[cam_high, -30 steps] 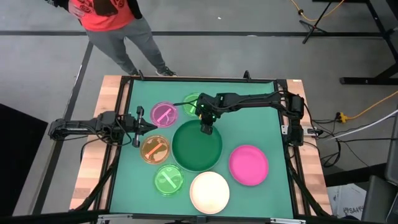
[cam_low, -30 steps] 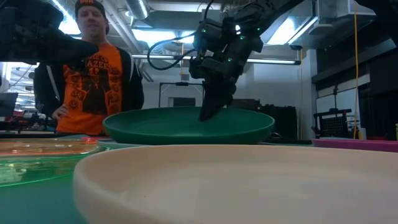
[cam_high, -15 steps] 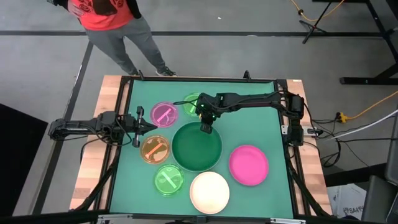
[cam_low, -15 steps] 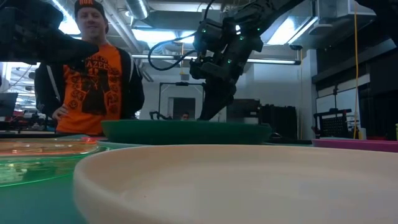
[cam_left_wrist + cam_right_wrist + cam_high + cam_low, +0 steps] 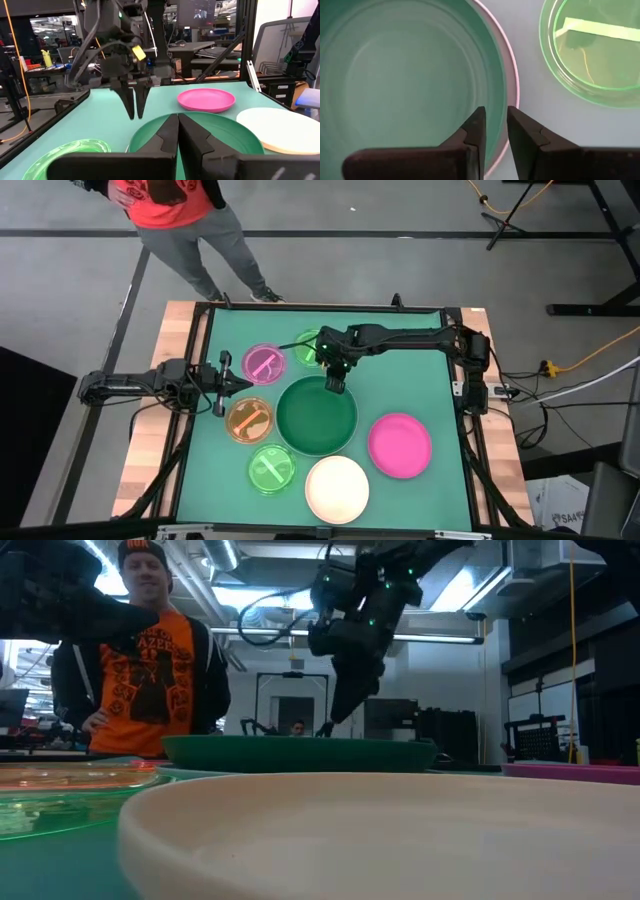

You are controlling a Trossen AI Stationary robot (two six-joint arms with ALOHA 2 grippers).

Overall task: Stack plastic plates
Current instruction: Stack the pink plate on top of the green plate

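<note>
The dark green plate (image 5: 317,420) lies level near the table's middle. My right gripper (image 5: 335,387) hangs just above the green plate's far rim (image 5: 300,752), pointing down, its fingers (image 5: 494,125) a little apart with nothing between them. My left gripper (image 5: 240,383) waits shut at the table's left. Around the green plate lie a translucent pink plate (image 5: 263,364), an orange plate (image 5: 249,419), two lime green plates (image 5: 271,468) (image 5: 310,348), a cream plate (image 5: 337,488) and a hot pink plate (image 5: 400,445).
A person in an orange shirt (image 5: 150,670) stands beyond the table's far left corner. The table's black frame (image 5: 205,340) borders the green mat. Bare mat shows at the far right (image 5: 420,380), between the right arm and the hot pink plate.
My right gripper brought the dark green plate's raised far rim down, so the plate went from tilted to level. It then let go and rose a little, clear of the rim. The left arm kept still.
</note>
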